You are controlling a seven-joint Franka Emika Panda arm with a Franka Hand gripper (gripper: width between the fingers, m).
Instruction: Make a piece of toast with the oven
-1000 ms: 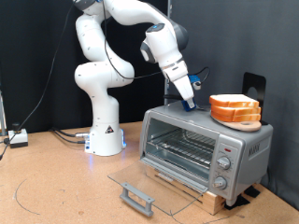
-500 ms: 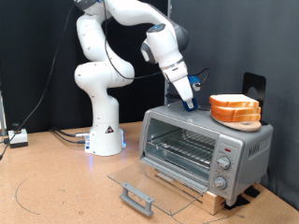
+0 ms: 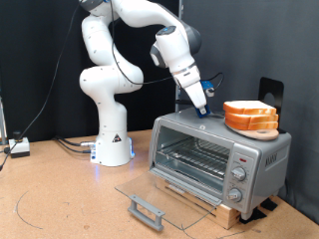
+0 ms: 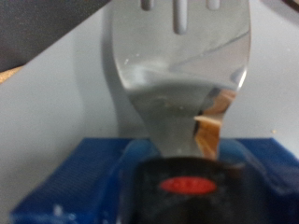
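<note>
— Brown board, that's the table (image 3: 60,199) the oven (image 3: 214,149) stands on?

— Yes, matte brown, with a black curtain (image 3: 40,60) behind the oven. The oven itself sits on a wooden slat base (image 3: 214,207). Its glass door (image 3: 164,191) is dropped fully open and lies flat in front of the oven, with the grey bar handle (image 3: 147,210) at its outer edge. The wire rack inside the oven is bare.

— And the piece of toast (image 3: 251,110)?

— On top of the oven, towards its knob end, stacked on two other slices on a pale tan wooden board (image 3: 249,128).

— Where is the gripper (image 3: 202,108)?

— Just above the oven's roof, beside the wooden board on the side away from the knobs, pointing down. I cannot tell whether its tip touches the roof.

— Spread or pressed together?

— Pinched on a tool. The wrist view shows blue fingers (image 4: 84,177) on either side of the black handle of a metal spatula (image 4: 177,84), whose slotted blade points away from the hand. A tan crust edge is mirrored in the blade.
</note>
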